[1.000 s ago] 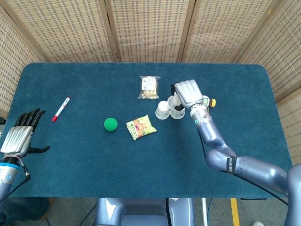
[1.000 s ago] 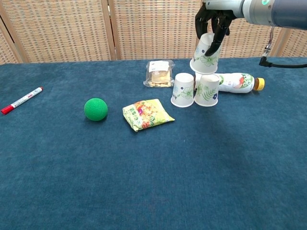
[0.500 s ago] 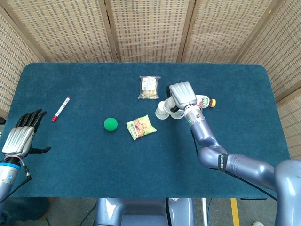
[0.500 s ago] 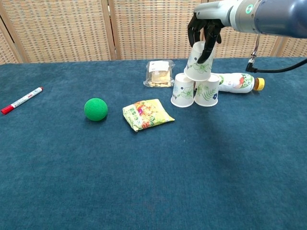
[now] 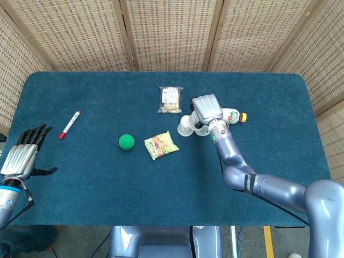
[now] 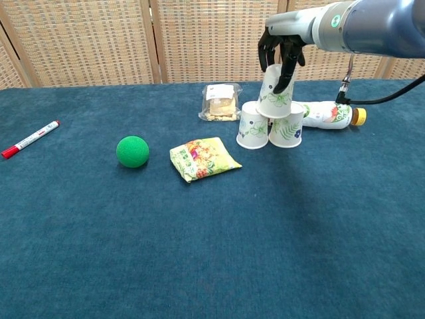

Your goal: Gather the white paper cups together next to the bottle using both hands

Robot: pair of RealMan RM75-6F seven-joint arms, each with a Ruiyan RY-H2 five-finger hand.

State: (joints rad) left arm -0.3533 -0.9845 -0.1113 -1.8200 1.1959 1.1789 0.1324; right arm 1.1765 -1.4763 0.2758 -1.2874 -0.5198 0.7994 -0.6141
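Blue table (image 6: 80, 252): right hand (image 6: 281, 52) grips third cup (image 6: 275, 93) atop two cups (image 6: 253, 125).

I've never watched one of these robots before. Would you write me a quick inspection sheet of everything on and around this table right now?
Surface: dark blue cloth-covered table.
Job's things: two white paper cups upside down, side by side; third white paper cup on top of them; plastic bottle with yellow cap lying behind.
Clutter: red and white marker pen, green ball, yellow snack packet, clear bag of biscuits.
Hands: right hand holds the third cup; left hand open at the table's edge.
Cables: black cable under the right arm.
Surroundings: woven screen panels.
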